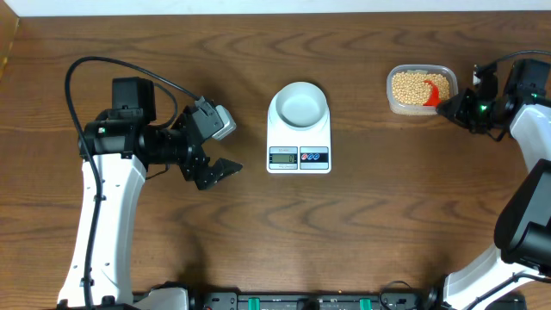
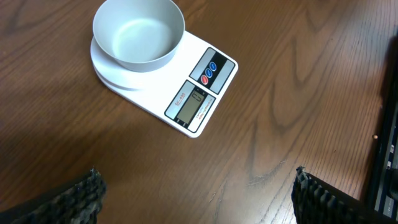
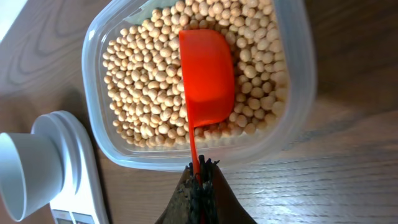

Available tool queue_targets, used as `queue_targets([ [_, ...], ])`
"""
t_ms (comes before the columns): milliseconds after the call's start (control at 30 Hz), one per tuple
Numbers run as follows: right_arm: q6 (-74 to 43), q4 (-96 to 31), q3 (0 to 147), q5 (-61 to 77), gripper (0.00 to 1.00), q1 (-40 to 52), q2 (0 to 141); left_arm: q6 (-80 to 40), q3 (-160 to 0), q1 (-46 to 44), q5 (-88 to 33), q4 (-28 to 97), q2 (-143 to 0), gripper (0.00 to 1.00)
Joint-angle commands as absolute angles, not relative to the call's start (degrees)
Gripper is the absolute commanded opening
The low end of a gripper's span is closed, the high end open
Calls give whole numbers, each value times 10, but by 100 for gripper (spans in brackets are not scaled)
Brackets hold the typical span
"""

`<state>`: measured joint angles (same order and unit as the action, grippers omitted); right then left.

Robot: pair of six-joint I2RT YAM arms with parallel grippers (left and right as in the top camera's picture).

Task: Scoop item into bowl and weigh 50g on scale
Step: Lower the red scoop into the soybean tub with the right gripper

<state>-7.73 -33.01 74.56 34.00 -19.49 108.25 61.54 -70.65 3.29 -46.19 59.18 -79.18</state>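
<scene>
With the right tool (image 3: 200, 171) clamped on the thin handle of the red scoop (image 3: 207, 78) resting on the beans (image 3: 137, 93) in the clear tub (image 3: 298, 81), and the left tool (image 1: 234, 148) apart, a loaded scoop could twist and spill short of the bowl (image 1: 299, 105) on the scale (image 1: 299, 155).

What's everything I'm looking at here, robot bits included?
beans: many, tan-yellow, in the tub
tub: one, clear plastic, right side of the table
scoop: one, orange-red, on the beans
bowl: one, white, empty, on the scale
scale: one, white, table centre
table: one, dark wood
left gripper: one, black, open, left of the scale
right gripper: one, black, shut on the scoop's handle
</scene>
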Motion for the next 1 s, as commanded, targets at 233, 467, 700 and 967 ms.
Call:
queue_targets([
  [233,-95,-325,742,362,1,-198,1100,619,-716,36,-469,595,-790,98],
  [467,-166,-319,742,355,1,-198,1127,619,-716,36,-469,595,-790,98],
  [700,-169,-320,742,381,1,-199,1134,619,-716,36,-469,595,-790,98],
  [967,-169,-313,742,425,1,-215,1134,619,-716,36,-469,595,-790,98],
])
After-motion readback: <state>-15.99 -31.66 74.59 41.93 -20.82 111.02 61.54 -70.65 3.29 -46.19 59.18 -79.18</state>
